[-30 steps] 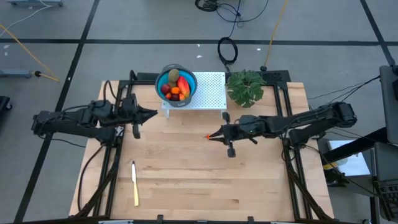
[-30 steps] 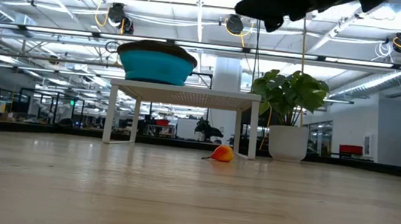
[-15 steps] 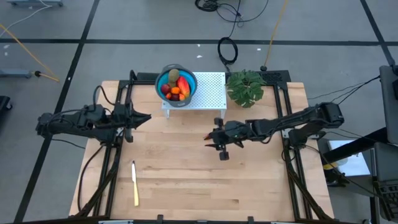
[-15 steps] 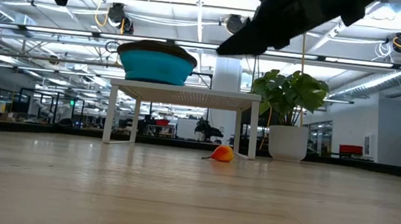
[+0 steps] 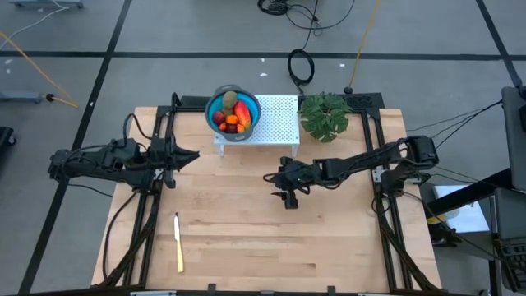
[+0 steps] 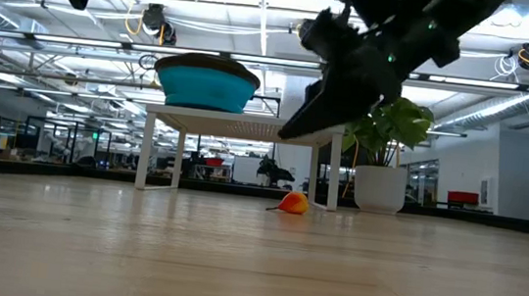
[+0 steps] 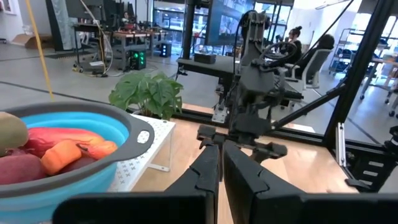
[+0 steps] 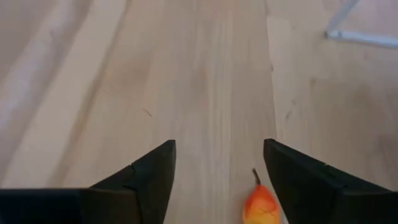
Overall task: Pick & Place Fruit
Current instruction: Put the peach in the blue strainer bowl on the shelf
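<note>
A small orange fruit (image 8: 260,206) with a short stem lies on the wooden table (image 5: 238,222), in front of the white stand (image 6: 242,124). My right gripper (image 8: 217,155) hovers above it, open and tilted down, touching nothing; the fruit shows between its fingers. In the high view this gripper (image 5: 267,176) covers the fruit. A blue bowl (image 5: 233,111) on the stand holds several fruit pieces (image 7: 62,152). My left gripper (image 5: 193,154) waits shut, level, near the stand's left end.
A potted green plant (image 5: 325,115) stands right of the stand at the table's far edge. A cream-yellow knife (image 5: 177,242) lies near the front left. The stand's legs (image 6: 324,179) are close behind the fruit. Bare wood lies across the table's near half.
My right gripper has come down toward the table and toward its left edge, tipping nose-down over the orange fruit, and has opened. My left gripper has drawn back a little toward the table's left edge, still shut. The fruit has not moved.
</note>
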Robot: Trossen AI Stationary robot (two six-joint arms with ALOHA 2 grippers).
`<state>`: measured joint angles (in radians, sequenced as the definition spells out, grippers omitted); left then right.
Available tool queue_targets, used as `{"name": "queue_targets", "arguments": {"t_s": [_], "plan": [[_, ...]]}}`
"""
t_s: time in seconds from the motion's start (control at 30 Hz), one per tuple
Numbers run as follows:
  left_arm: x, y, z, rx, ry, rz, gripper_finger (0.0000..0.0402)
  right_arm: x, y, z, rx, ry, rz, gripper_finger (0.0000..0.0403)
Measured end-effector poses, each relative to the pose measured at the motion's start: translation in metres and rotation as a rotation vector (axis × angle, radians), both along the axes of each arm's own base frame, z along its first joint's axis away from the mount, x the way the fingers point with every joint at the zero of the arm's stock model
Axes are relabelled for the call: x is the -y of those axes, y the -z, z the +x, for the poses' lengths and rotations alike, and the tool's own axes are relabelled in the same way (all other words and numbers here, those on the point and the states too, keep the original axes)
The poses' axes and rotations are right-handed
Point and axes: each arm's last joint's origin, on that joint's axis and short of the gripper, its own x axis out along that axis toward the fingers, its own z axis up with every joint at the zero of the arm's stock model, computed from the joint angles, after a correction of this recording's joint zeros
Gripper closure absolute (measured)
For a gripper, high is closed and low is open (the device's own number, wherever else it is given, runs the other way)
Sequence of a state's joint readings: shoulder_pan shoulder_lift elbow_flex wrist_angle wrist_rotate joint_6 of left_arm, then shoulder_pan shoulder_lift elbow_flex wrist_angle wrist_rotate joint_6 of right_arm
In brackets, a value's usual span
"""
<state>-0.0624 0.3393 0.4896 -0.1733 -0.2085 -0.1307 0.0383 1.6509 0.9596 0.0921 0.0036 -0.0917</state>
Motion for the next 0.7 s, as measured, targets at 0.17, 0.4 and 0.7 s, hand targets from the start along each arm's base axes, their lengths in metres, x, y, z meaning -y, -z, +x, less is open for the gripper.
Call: {"name": "queue_targets", "arguments": {"t_s": [0.17,0.4,0.7], "plan": [[0.0,0.002,0.0,-0.016,0.0,-0.002,0.0382,0.008,0.015,0.003,-0.047,0.067,-0.057,0.0149],[0.0,0.002,0.0,-0.017,-0.001,-0.001,0.0382,0.017,0.027,0.006,-0.083,0.139,-0.118,0.0145],[0.0,0.002,0.0,-0.018,-0.001,-0.001,0.0382,0.019,0.049,0.007,-0.163,0.156,-0.109,0.0148]]}}
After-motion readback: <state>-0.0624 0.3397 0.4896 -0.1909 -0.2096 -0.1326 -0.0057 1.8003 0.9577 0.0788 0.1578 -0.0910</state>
